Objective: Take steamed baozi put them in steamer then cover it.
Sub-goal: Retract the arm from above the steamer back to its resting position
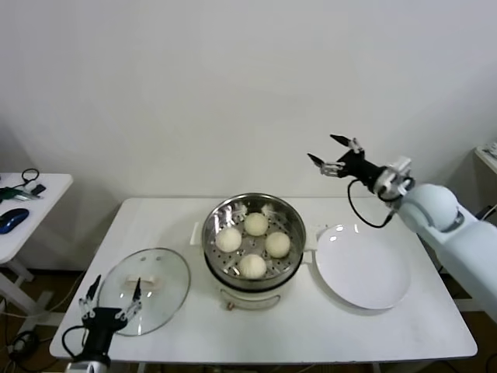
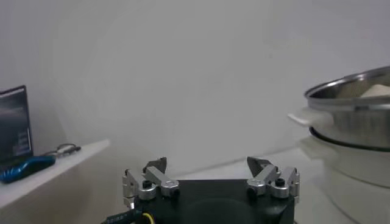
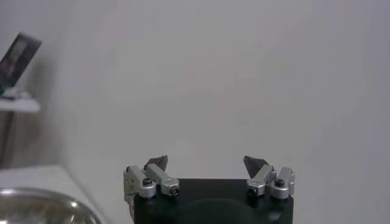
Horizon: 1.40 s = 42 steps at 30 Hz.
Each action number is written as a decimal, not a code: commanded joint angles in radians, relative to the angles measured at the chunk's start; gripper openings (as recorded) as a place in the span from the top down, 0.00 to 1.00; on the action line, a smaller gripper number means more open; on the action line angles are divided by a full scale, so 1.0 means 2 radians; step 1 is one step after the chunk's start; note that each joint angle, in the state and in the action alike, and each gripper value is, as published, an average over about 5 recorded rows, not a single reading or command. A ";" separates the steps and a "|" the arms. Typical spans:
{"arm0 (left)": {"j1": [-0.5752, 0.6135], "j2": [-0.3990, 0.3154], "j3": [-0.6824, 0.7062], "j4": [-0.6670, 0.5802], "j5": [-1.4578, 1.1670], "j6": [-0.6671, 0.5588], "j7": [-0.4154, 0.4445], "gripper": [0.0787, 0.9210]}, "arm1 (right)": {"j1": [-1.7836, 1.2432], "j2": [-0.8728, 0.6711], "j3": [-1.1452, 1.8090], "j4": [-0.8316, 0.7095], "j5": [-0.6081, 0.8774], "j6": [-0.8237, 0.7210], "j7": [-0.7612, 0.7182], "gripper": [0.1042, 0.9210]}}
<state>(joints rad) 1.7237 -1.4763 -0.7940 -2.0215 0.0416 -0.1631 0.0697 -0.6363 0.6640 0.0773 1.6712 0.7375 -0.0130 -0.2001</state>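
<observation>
sitting in the steamer [image 1: 253, 235] mid-table, four baozi [image 1: 255, 224]; cover [image 1: 146, 289] near the front left corner. left gripper [image 1: 112, 297] over it, right gripper [image 1: 327, 151] raised, both wide open, empty. no writing readable.

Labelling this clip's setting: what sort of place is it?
Likely a lab mock-up of a kitchen, not a home: a bare white table against a blank wall, an electric steamer of baozi, and a side desk with a computer mouse.
</observation>
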 commanded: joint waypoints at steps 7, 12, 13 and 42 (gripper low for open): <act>0.026 0.052 -0.020 -0.010 0.370 -0.079 -0.194 0.12 | -0.536 0.178 0.346 0.052 -0.048 0.148 0.026 0.12; 0.064 0.081 -0.017 0.008 0.490 -0.014 -0.220 0.12 | -0.539 0.195 0.331 0.029 -0.048 0.167 0.032 0.12; 0.068 0.082 -0.012 0.017 0.511 -0.001 -0.224 0.12 | -0.538 0.197 0.326 0.025 -0.049 0.169 0.032 0.12; -0.131 0.047 0.067 0.242 0.699 0.064 -0.249 0.12 | -0.507 0.253 0.296 0.002 -0.074 0.168 0.048 0.12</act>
<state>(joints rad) 1.5856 -1.3839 -0.6877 -1.6571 1.3167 -0.0642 -0.4164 -1.6323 1.1419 0.6609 1.6733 0.5982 0.3163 -0.1094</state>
